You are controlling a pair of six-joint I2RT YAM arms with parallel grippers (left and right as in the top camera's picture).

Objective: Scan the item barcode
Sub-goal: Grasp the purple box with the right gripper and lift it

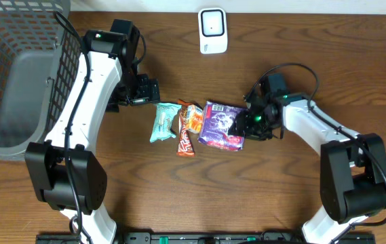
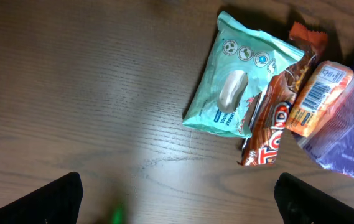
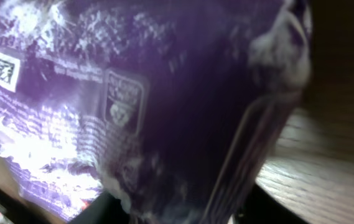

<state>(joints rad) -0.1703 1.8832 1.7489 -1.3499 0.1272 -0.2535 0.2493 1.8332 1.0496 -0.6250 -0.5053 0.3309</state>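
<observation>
A purple snack packet (image 1: pixel 221 125) lies on the wooden table and fills the right wrist view (image 3: pixel 133 93). My right gripper (image 1: pixel 248 124) is at its right edge, and the jaws (image 3: pixel 173 214) press on the crumpled foil from both sides. To its left lie an orange packet (image 1: pixel 194 116) with a barcode showing (image 2: pixel 316 96), a brown bar (image 1: pixel 186 139) and a mint-green packet (image 1: pixel 163 122). My left gripper (image 1: pixel 145 91) hovers left of the mint packet (image 2: pixel 239 74), open wide (image 2: pixel 177 208) with only bare table between its fingers.
A white scanner (image 1: pixel 213 30) stands at the back edge of the table. A dark mesh basket (image 1: pixel 16 74) with a grey liner occupies the far left, close behind the left arm.
</observation>
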